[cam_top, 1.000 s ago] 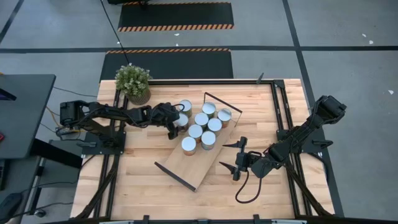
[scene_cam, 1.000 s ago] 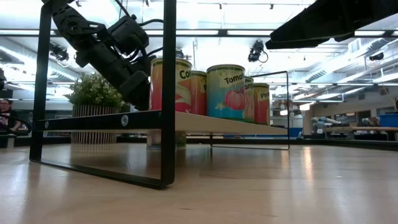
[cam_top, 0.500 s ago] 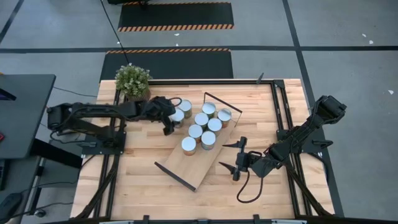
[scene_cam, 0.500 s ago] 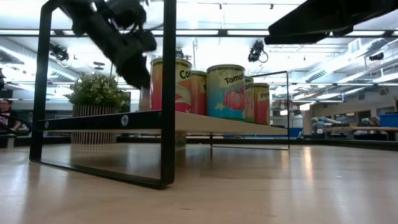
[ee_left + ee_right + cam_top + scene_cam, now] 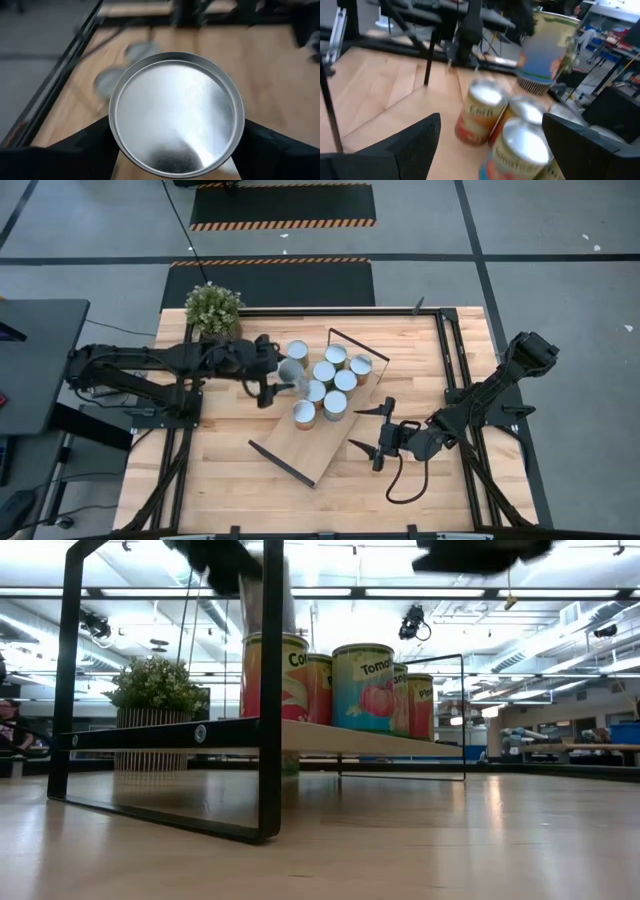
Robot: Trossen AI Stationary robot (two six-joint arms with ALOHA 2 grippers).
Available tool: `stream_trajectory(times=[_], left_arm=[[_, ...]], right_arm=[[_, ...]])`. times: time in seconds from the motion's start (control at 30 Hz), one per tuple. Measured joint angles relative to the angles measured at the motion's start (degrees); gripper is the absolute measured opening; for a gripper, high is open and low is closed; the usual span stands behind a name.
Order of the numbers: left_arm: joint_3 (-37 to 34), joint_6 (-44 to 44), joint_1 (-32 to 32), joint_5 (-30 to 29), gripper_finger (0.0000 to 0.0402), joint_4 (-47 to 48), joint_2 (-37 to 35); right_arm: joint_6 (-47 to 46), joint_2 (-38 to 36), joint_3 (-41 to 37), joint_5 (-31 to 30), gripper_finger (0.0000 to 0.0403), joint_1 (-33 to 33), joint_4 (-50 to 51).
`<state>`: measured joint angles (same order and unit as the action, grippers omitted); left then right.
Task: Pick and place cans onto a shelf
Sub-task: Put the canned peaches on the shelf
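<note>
At the far left corner of the bench point(image 5: 200, 470) stands a potted plant point(image 5: 214, 311), and just right of it the left end effector point(image 5: 268, 383) reaches in from the left, its fingers clamped on the sides of a can point(image 5: 288, 373) that it holds lifted above the shelf's left edge; the left wrist view shows this can's plain silver top point(image 5: 176, 113) filling the gap between the two dark fingers. The shelf point(image 5: 300, 448) lies diagonally across the middle of the bench, a light-wood board with black wire frames at its short ends, and seven cans point(image 5: 334, 405) stand clustered on its far half, with one more can point(image 5: 297, 351) just beside its upper left edge, though whether that one rests on the board cannot be told. In the low view the nearest can point(image 5: 276, 677) shows the letters "Co", the next point(image 5: 362, 686) reads "Toma" above a picture of red tomatoes, and a farther one point(image 5: 421, 705) begins with "P". Right of the shelf, the right end effector point(image 5: 380, 434) is held well up near the board's right edge with its fingers spread wide and nothing between them; its wrist view shows a blurred can point(image 5: 481, 116) lettered "Corn" and another beside it point(image 5: 516, 152) whose writing is too smeared to read.
</note>
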<state>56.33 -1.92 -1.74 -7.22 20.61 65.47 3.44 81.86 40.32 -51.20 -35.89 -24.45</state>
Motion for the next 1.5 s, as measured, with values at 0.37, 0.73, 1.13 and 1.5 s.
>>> stream_trajectory(times=[0.37, 0.73, 1.13, 1.5], left_arm=[[2.51, -3.53, 11.3, 6.13, 0.0318, -6.47, 2.16], [7.71, -8.74, 16.53, 6.01, 0.0318, -6.11, 11.17], [20.83, -15.32, 15.76, 10.38, 0.0318, 1.03, 20.99], [21.04, -19.0, 14.73, 11.32, 0.0318, -3.7, 23.93]], right_arm=[[-1.0, -0.51, 4.75, 13.12, 0.0358, 8.85, -0.12], [-8.52, -0.21, 6.55, 36.54, 0.0398, 17.79, -0.94], [-7.35, 0.75, 6.52, 46.33, 0.0396, 18.81, -2.31], [-5.22, 0.75, 6.55, 48.9, 0.0376, 18.81, -2.29]])
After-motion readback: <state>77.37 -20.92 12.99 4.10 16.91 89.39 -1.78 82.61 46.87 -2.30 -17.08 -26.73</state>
